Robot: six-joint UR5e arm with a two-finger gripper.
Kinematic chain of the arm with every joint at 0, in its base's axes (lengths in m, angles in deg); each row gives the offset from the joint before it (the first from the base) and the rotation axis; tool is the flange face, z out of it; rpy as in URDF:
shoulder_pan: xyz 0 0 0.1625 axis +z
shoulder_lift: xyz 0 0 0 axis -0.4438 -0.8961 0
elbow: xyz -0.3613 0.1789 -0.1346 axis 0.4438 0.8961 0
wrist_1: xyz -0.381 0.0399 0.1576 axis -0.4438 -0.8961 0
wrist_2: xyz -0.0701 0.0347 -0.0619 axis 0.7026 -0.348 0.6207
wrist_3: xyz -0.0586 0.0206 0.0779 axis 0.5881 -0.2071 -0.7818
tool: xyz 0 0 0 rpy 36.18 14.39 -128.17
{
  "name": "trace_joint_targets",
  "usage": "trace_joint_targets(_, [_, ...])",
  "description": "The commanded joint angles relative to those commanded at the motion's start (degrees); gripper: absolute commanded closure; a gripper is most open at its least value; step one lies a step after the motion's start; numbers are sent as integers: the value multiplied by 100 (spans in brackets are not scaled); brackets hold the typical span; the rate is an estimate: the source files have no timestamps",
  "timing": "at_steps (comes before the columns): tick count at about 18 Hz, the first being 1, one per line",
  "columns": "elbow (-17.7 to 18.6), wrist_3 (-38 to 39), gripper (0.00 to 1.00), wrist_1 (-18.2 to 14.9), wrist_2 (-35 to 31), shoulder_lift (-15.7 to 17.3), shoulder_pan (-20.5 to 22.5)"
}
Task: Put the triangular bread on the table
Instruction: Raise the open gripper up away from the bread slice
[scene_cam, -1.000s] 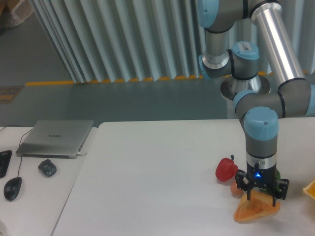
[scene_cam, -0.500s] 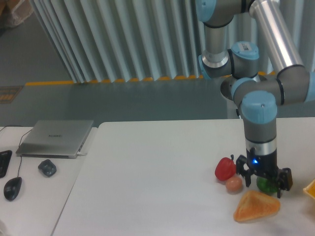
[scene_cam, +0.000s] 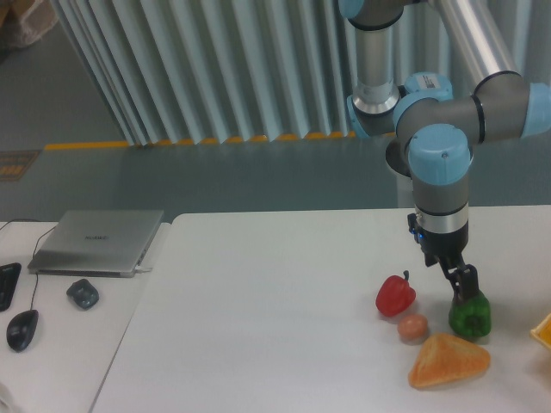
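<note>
The triangular bread (scene_cam: 448, 362), a golden-orange rounded wedge, lies flat on the white table (scene_cam: 275, 301) near its front right. My gripper (scene_cam: 455, 277) hangs above and behind it, clear of the bread, just over the green pepper (scene_cam: 469, 316). Its dark fingers are seen edge-on with nothing between them, so their spread does not show.
A red pepper (scene_cam: 395, 295) and a small peach ball (scene_cam: 412, 326) sit left of the green pepper. An orange object (scene_cam: 543, 330) shows at the right edge. On the lower desk at left lie a laptop (scene_cam: 97, 242) and two mice (scene_cam: 83, 293) (scene_cam: 22, 329).
The gripper has let go of the bread, risen and turned, moving up and back. The bread stays on the table; the green pepper is now uncovered.
</note>
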Motion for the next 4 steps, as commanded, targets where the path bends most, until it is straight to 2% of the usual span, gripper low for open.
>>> trace_joint_targets(4, [26, 18, 0, 44, 18, 9, 9])
